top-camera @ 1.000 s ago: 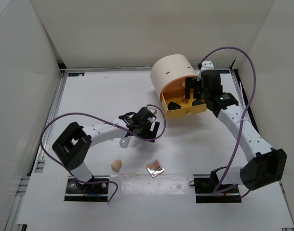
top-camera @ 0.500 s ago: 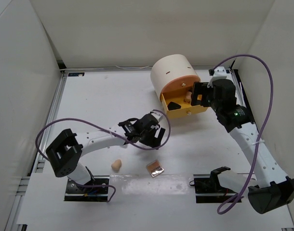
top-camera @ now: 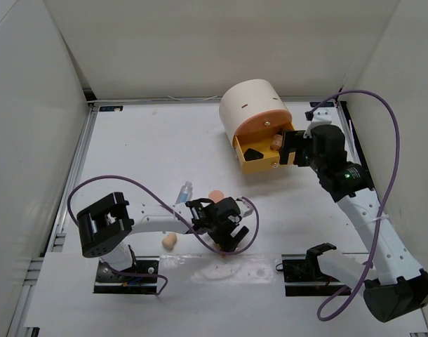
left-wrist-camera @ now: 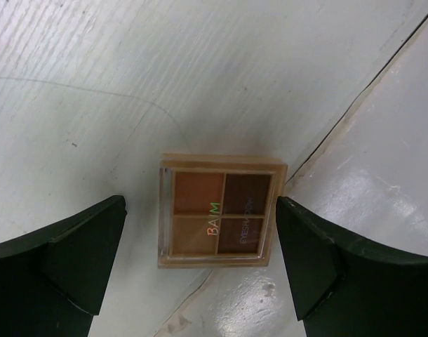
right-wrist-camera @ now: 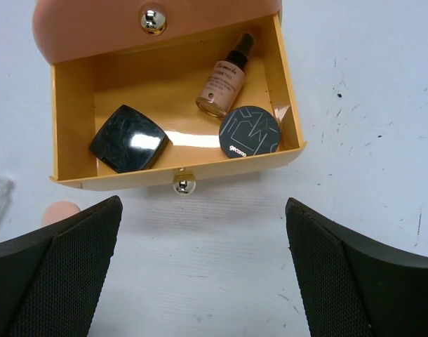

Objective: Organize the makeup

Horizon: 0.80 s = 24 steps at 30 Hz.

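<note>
White tabletop point(top-camera: 144, 140), white walls on three sides. A seam runs where the near strip meets the main sheet.

L arm point(top-camera: 158, 221) reaches low across the near part, wrist pointing down by that seam. L jaws are spread apart, one on either side of the square eyeshadow compact point(left-wrist-camera: 221, 219), not touching it. The compact lies flat, face up, w/ four brown shades. It prob. sits right at the seam, though the top view hides it.

Beige egg sponge point(top-camera: 170, 241) lies just left of the wrist. A bit further back are the peach puff point(top-camera: 215, 195) and the clear little bottle point(top-camera: 182, 192), near each other.

R arm point(top-camera: 361, 203) stretches up the right side, wrist facing the orange drawer point(right-wrist-camera: 74, 119). R jaws are wide apart w/ nothing in them, hanging in front of the drawer.

The drawer is pulled out of the cream cylinder box point(top-camera: 252, 105) at far centre. Inside, per the wrist view:
- square black compact point(right-wrist-camera: 128, 139) on the left
- round black compact point(right-wrist-camera: 250, 132) at front right
- foundation bottle point(right-wrist-camera: 223, 77) lying just behind it, cap toward the back wall
</note>
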Each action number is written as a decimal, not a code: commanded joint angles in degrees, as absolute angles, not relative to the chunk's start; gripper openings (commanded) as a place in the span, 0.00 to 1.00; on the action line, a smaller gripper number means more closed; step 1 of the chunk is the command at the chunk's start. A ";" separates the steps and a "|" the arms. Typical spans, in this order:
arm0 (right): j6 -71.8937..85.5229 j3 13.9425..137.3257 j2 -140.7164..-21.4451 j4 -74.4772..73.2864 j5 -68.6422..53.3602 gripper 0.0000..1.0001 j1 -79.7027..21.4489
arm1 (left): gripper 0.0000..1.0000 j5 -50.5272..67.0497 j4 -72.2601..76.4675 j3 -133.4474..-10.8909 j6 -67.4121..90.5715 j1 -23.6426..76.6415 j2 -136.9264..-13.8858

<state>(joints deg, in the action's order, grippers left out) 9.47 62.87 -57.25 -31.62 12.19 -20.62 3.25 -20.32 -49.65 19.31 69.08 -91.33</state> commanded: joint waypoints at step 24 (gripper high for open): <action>10.20 62.05 -54.14 -31.99 13.88 0.99 -20.39 | 0.43 -13.87 -30.92 -58.08 22.15 76.64 -96.95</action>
<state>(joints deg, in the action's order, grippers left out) 9.96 62.02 -55.00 -32.99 12.99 -20.62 -7.53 -25.34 -55.83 20.69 76.60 -96.53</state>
